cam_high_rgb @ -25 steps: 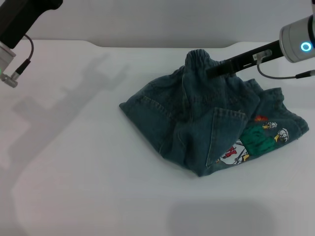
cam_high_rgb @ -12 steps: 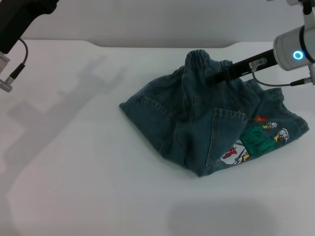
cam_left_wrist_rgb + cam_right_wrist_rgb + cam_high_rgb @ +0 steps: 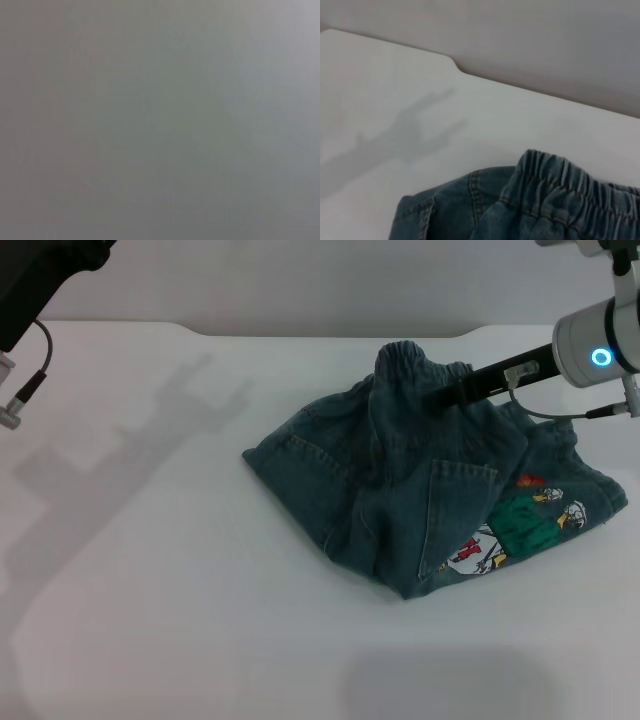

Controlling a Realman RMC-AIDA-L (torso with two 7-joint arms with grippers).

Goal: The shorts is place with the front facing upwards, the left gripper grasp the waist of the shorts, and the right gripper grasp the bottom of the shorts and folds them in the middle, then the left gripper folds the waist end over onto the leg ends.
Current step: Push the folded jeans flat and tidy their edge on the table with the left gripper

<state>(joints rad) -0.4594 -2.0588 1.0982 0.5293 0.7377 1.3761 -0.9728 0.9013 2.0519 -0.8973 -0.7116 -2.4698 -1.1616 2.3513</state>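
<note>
Shorts bunched near far right of table

Table [image 3: 150, 620]: white, with a grey wall behind its far edge. Arm shadows fall across its left half.

Shorts [image 3: 400, 500]: crumpled blue denim heap toward the far right corner, well in from the near edge. One corner spreads flat toward the table's middle. Leg ends [image 3: 520, 525] lie nearest the right edge, the red, white and green cartoon print facing up.

Waist of the shorts [image 3: 405, 358]: gathered elastic band, lifted into a peak on the heap's far side; the right wrist view shows its puckered rows [image 3: 570, 185] close up.

Right hand [image 3: 445, 395]: dark fingers reach in from the right edge and meet the raised denim just below the waistband; the grip is about half open and closing; cannot tell whether it holds cloth.

Left arm [image 3: 30, 290]: raised at the far left corner, well apart from the shorts; its hand is out of sight.
</note>
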